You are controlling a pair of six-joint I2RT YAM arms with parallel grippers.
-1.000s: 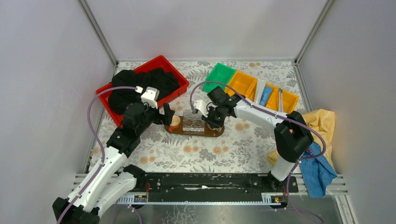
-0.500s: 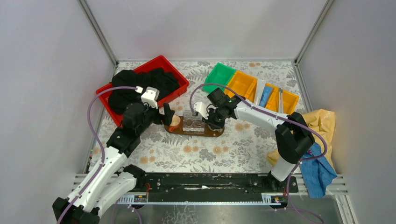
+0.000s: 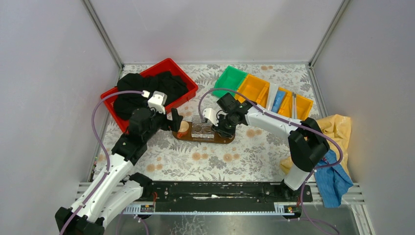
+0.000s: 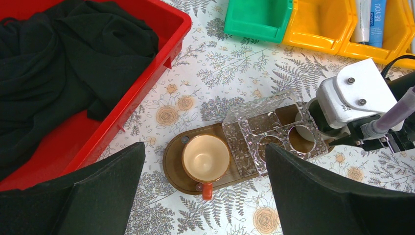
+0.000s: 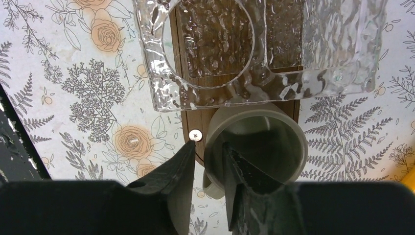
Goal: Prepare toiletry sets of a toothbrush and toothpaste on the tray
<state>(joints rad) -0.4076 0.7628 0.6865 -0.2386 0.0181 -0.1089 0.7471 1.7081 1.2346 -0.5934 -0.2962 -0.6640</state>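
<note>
**A:** What has changed in the last second?

**B:** Very little. The right pincer [image 3: 222, 128] has crept a touch nearer and leftward along the tray [image 3: 195, 139], toward the left pincer [image 3: 175, 120]. The left one has not stirred.

**A:** What does the right one hold?

**B:** Its fingers are narrow, open around the wall of the grey cup [image 5: 266, 142] without gripping it, one inside the rim and one outside. The cup sits on the tray's end, and the clear holder [image 5: 333, 44] is just ahead of the fingertips.

**A:** And the left?

**B:** It is spread wide, empty and hovering. The orange cup [image 4: 205, 157] lies straight ahead between its fingers, on the tray's other end.

**A:** What does that mean for the sets?

**B:** I judge the cup is only being nudged into place. Nothing of a set shows on the tray yet, so the real work seems still ahead.

**A:** Where are the pieces?

**B:** The toothpaste [image 4: 377, 19] lies in a yellow bin [image 4: 372, 51], well beyond the right pincer and off to its right. The toothbrush [image 3: 294, 105] is in the next bin, further right again.

**A:** Which way do they point?

**B:** Tubes and brush lie lengthwise away from the arms, roughly across the tray, whose long axis runs from one pincer to the other. I cannot tell which end of each is the cap or the head
</note>
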